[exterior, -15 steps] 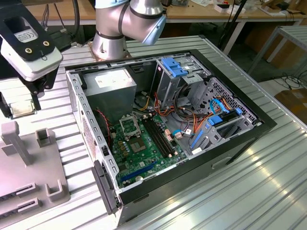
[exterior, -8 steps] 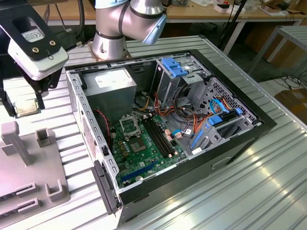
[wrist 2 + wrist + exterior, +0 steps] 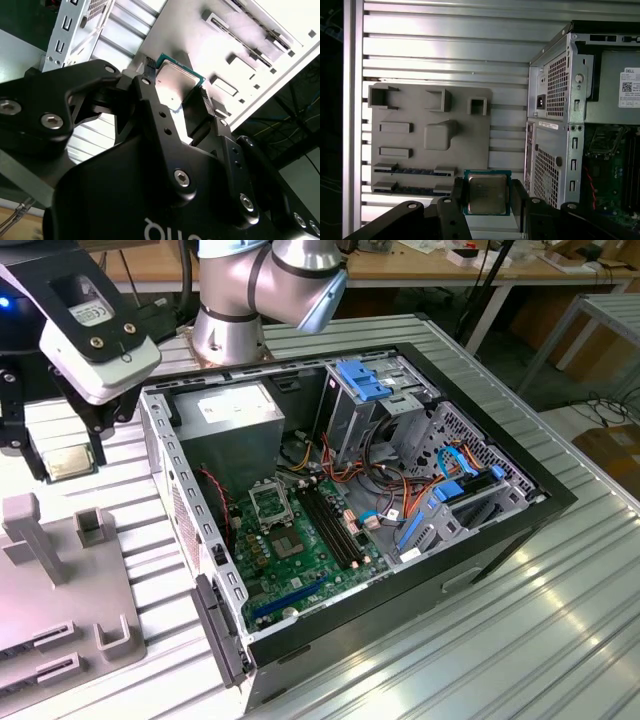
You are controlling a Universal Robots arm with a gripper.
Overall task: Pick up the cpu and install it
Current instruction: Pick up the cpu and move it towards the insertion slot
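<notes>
cpu (image 3: 486,192) is clamped in the gripper (image 3: 176,91), jaws closed on two opposite edges, metal face showing in both wrist views, chip roughly flat and lifted off any surface

In the exterior view the cpu (image 3: 68,462) hangs at the exterior view's left, above the ribbed metal table (image 3: 520,620), between the grey holder tray (image 3: 40,610) and the side wall of the open pc case (image 3: 480,540)

First wrist view: chip sits over the near edge of the tray (image 3: 410,150), just beside the case's rear panel

Silver-framed socket (image 3: 270,502) is on the green motherboard (image 3: 300,560) inside the case, well apart from the chip

Grey power supply box (image 3: 235,420) sits next to the socket
</notes>
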